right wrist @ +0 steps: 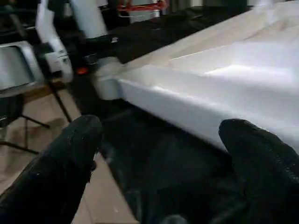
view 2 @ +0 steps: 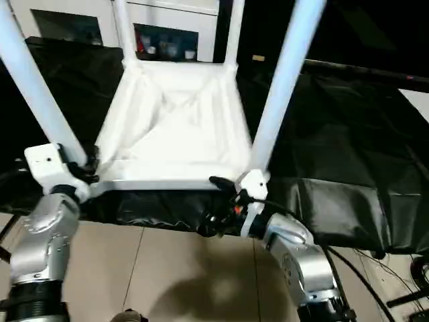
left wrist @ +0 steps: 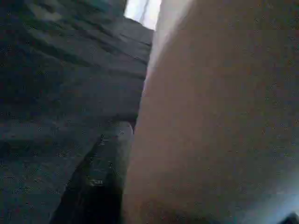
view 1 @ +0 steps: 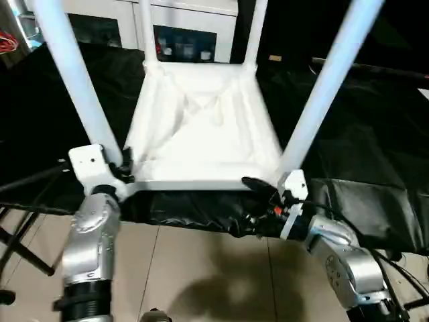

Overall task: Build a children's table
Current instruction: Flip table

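Table (view 1: 201, 127) lying upside down on black cloth (view 1: 375, 134), four legs (view 1: 67, 67) pointing up. Left gripper (view 1: 124, 168) sitting where the near left leg joins the top; gripping or not, cannot tell. Right gripper (view 1: 253, 201) waiting by the near right corner.

Left wrist: looking right up against a white leg (left wrist: 210, 116), cloth beside it.

Right wrist: black fingers (right wrist: 74, 154) spreading wide apart, holding nothing, table rim (right wrist: 187, 107) just ahead.

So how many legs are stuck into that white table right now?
4: near-left leg by the left end effector, near-right leg by the right end effector, far-left leg, far-right leg.
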Motion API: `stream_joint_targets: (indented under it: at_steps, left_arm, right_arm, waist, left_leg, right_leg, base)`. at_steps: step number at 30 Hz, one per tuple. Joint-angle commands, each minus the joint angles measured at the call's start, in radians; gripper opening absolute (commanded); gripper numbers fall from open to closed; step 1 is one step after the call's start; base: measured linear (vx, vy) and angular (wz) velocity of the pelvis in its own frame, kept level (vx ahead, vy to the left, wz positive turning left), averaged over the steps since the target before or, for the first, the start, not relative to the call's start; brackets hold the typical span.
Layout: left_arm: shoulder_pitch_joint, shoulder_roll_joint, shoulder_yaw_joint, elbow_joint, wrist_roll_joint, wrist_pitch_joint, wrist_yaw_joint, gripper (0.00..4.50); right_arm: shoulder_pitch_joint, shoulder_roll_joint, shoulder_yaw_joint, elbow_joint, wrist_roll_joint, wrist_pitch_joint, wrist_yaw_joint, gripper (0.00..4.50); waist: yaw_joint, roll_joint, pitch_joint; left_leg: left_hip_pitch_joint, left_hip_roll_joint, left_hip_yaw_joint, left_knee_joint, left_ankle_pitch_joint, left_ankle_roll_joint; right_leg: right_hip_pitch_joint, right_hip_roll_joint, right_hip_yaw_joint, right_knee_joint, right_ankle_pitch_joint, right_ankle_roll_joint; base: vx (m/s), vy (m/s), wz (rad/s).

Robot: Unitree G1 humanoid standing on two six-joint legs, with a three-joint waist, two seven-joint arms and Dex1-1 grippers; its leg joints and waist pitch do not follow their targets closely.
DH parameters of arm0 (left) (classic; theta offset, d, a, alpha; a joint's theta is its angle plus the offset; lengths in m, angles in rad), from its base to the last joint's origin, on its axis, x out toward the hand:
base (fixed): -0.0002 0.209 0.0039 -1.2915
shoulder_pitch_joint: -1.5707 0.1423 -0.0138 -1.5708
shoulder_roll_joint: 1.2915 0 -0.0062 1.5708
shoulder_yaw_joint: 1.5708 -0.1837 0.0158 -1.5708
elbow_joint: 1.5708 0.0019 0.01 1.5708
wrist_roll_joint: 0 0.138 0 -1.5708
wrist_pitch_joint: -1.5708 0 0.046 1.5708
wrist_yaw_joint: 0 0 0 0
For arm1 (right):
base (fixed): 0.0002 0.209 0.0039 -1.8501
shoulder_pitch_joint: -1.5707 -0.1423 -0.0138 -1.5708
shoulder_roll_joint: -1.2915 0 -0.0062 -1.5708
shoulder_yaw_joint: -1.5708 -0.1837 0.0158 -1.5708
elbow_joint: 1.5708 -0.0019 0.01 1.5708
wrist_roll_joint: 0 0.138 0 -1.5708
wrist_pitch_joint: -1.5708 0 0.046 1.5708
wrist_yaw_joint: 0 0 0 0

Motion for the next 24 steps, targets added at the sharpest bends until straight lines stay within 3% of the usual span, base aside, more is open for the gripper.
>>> stream_joint_targets:
  at_steps: [1,3,4,6,7,11,15,18,20,21,23,24]
  left_arm:
    - [-0.034,-0.061,-0.022,-0.006,-0.126,0.055,-0.04,2.25]
    - [-0.044,-0.083,-0.021,-0.01,-0.147,0.077,-0.036,2.25]
    - [-0.057,-0.107,-0.037,-0.011,-0.14,0.091,-0.036,2.25]
    - [-0.057,-0.107,-0.037,-0.011,-0.14,0.091,-0.036,2.25]
    - [-0.069,-0.128,-0.05,-0.006,-0.13,0.092,-0.03,2.25]
    - [-0.084,-0.15,-0.052,0.001,-0.127,0.082,-0.015,2.25]
    - [-0.092,-0.166,-0.051,0.013,-0.129,0.077,0.006,2.25]
    - [-0.092,-0.17,-0.047,0.021,-0.122,0.068,0.01,2.25]
    - [-0.093,-0.17,-0.045,0.023,-0.12,0.065,0.011,2.25]
    - [-0.089,-0.166,-0.048,0.025,-0.105,0.057,0.01,2.25]
    - [-0.087,-0.166,-0.049,0.024,-0.101,0.055,0.009,2.25]
    - [-0.081,-0.16,-0.054,0.026,-0.088,0.047,0.006,2.25]
  right_arm:
    - [0.0,-0.009,0.002,-0.026,0.022,0.016,0.013,4.5]
    - [0.002,-0.012,0.004,-0.03,0.03,0.033,0.02,4.5]
    - [-0.004,-0.004,-0.002,-0.02,0.038,0.063,0.005,4.5]
    - [-0.004,-0.004,-0.002,-0.02,0.038,0.063,0.005,4.5]
    - [-0.033,0.028,-0.032,0.024,0.032,0.074,-0.063,4.5]
    - [-0.07,0.07,-0.075,0.069,0.048,0.098,-0.138,4.5]
    - [-0.123,0.144,-0.153,0.13,0.123,0.105,-0.221,4.5]
    - [-0.158,0.175,-0.197,0.18,0.144,0.1,-0.277,4.5]
    - [-0.168,0.184,-0.21,0.191,0.151,0.099,-0.291,4.5]
    - [-0.187,0.211,-0.256,0.194,0.211,0.109,-0.295,4.5]
    - [-0.188,0.215,-0.263,0.191,0.221,0.11,-0.293,4.5]
    - [-0.19,0.228,-0.285,0.18,0.254,0.116,-0.291,4.5]
  waist:
    - [-0.005,0.008,-0.072]
    - [-0.003,0.007,-0.071]
    - [-0.004,-0.002,-0.07]
    - [-0.002,0.002,-0.071]
    - [-0.004,-0.003,-0.071]
    - [-0.01,-0.001,-0.073]
    - [-0.009,-0.003,-0.076]
    - [-0.023,-0.01,-0.076]
    - [-0.027,-0.008,-0.076]
    - [-0.03,-0.017,-0.076]
    - [-0.033,-0.011,-0.076]
    - [-0.035,-0.013,-0.077]
  left_leg:
    - [0.02,0.015,0.008,-0.064,-0.233,0.018]
    - [0.018,0.015,0.008,-0.064,-0.235,0.016]
    - [0.015,0.014,0.009,-0.065,-0.239,0.016]
    - [0.014,0.015,0.007,-0.066,-0.233,0.013]
    - [0.012,0.014,0.006,-0.066,-0.222,0.008]
    - [0.013,0.012,0.007,-0.065,-0.22,-0.002]
    - [0.01,0.012,0.006,-0.063,-0.19,0.001]
    - [0.006,0.009,0.006,-0.063,-0.186,0.003]
    - [0.007,0.011,0.005,-0.064,-0.189,0.0]
    - [0.007,0.01,0.008,-0.062,-0.19,0.002]
    - [0.007,0.011,0.006,-0.062,-0.185,0.006]
    - [0.008,0.011,0.008,-0.061,-0.176,0.009]
  right_leg:
    - [0.038,-0.027,0.025,-0.06,-0.113,-0.17]
    - [0.038,-0.027,0.025,-0.062,-0.126,-0.165]
    - [0.041,-0.028,0.025,-0.065,-0.147,-0.157]
    - [0.042,-0.03,0.024,-0.065,-0.162,-0.148]
    - [0.042,-0.03,0.023,-0.066,-0.174,-0.132]
    - [0.037,-0.029,0.023,-0.065,-0.187,-0.13]
    - [0.041,-0.029,0.022,-0.058,-0.141,-0.128]
    - [0.042,-0.03,0.02,-0.056,-0.144,-0.127]
    - [0.042,-0.031,0.021,-0.058,-0.157,-0.121]
    - [0.042,-0.03,0.021,-0.059,-0.16,-0.117]
    - [0.041,-0.032,0.021,-0.058,-0.158,-0.119]
    - [0.041,-0.031,0.021,-0.057,-0.145,-0.119]
  base:
    - [0.0,0.0,0.0]
    - [0.0,0.0,0.0]
    - [0.0,0.0,0.0]
    - [0.0,0.0,0.0]
    - [0.0,0.0,0.0]
    - [0.0,0.0,0.0]
    - [0.0,0.0,0.0]
    - [0.0,0.0,0.0]
    - [0.0,0.0,0.0]
    - [0.0,0.0,0.0]
    - [0.0,0.0,0.0]
    - [0.0,0.0,0.0]
